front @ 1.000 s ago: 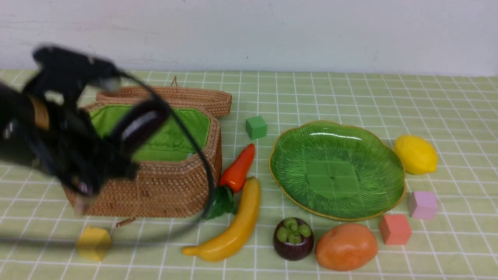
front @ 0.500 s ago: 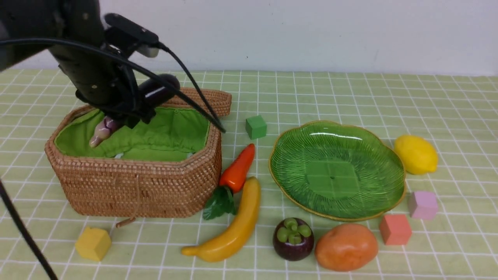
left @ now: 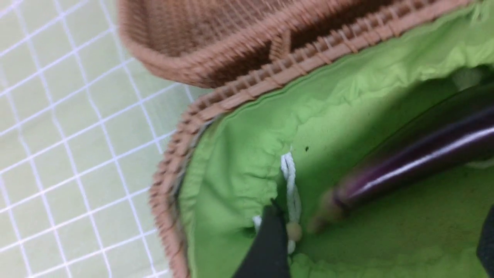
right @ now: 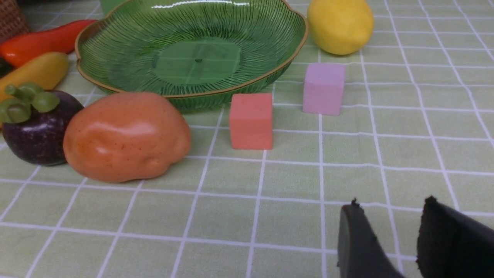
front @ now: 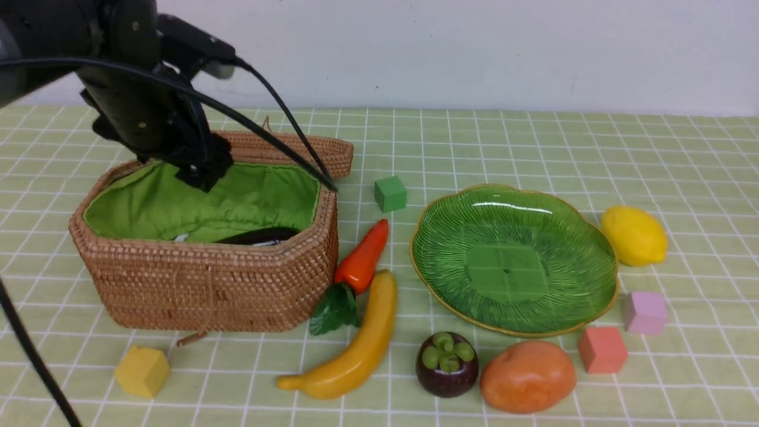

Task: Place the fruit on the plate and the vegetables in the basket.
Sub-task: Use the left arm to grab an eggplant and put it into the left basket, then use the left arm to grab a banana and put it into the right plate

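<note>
Left gripper (front: pixel 201 172) hangs over the far left part of the open basket (front: pixel 207 284), whose woven lid (front: pixel 296 151) lies folded back on the far side. A black cable (front: pixel 278 112) from the arm crosses the basket's far right rim.

Just right of the basket lie the carrot (front: pixel 363 258) and, nearer, the banana (front: pixel 356 350). A green cube (front: pixel 390 194) sits farther back and a yellow cube (front: pixel 142 370) near the basket's near left corner. The plate (front: pixel 510 261) stands right of the carrot. The lemon (front: pixel 633 235) is at its right, the mangosteen (front: pixel 446 365) and potato (front: pixel 526 376) at its near edge, and a red cube (front: pixel 602 350) and a lilac cube (front: pixel 644 312) at its near right.

The left gripper's fingers (left: pixel 266 247) are spread wide and grip nothing. The eggplant (left: pixel 424 158) is below them on the green lining (left: pixel 239 154), blurred, toward the basket's near right wall.

The right gripper (right: pixel 391 202) is partly open and empty, low over the checked cloth (right: pixel 270 200), with the potato and red cube beyond it.
</note>
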Available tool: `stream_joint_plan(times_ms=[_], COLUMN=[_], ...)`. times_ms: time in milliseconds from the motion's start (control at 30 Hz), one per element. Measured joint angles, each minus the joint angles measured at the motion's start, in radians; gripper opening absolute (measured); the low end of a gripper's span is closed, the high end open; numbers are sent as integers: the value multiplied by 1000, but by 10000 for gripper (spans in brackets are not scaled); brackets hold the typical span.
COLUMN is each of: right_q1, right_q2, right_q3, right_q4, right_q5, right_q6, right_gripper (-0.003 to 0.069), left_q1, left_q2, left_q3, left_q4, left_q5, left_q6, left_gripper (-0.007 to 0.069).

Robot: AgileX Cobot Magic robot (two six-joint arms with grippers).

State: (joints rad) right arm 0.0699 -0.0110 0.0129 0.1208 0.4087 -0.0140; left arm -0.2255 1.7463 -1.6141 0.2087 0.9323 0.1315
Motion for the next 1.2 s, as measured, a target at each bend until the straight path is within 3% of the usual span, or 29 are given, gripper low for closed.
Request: stream_joint_plan(times_ms=[100, 233, 267, 300, 333, 367, 400, 433, 700, 767, 933, 967, 1000, 1067, 1200], right_q1=[0, 0, 0, 0, 0, 0, 0, 0, 0, 0, 0, 0, 0, 0, 0], right_q2=[0, 0, 0, 0, 0, 0, 0, 0, 0, 0, 0, 0, 0, 0, 0], right_q3=[0, 0, 0, 0, 0, 0, 0, 0, 0, 0, 0, 0, 0, 0, 0], right_q4=[0, 0, 0, 0, 0, 0, 0, 0, 0, 0, 0, 0, 0, 0, 0], right_q5=[0, 0, 0, 0, 0, 0, 0, 0, 0, 0, 0, 0, 0, 0, 0], right_q6=[0, 0, 0, 0, 0, 0, 0, 0, 0, 0, 0, 0, 0, 0, 0], right_gripper=[240, 240, 240, 240, 240, 240, 240, 240, 240, 240, 240, 240, 240, 240, 240], left_q1=[0, -2, -14, -14, -36, -60, -104, -134, -497, -563, -573, -571, -555, -533, -505], left_q2=[-56, -139, -172, -172, -201, -222, -250, -265, -293, -247, -136, -131, -94, -54, 2], left_q3=[0, 0, 15, 15, 46, 80, 140, 189, 473, 479, 479, 479, 479, 479, 479], left_q4=[-27, -124, -182, -182, -209, -223, -229, -230, -209, -193, -127, -124, -110, -93, -66], left_q5=[15, 78, 132, 132, 163, 170, 161, 145, 51, 7, -146, -152, -195, -242, -293], left_q6=[-47, -111, -120, -120, -120, -119, -121, -132, -281, -310, -339, -341, -362, -381, -398], left_gripper=[622, 431, 265, 265, 125, 50, -8, -13, -11, 24, 242, 253, 338, 428, 509])
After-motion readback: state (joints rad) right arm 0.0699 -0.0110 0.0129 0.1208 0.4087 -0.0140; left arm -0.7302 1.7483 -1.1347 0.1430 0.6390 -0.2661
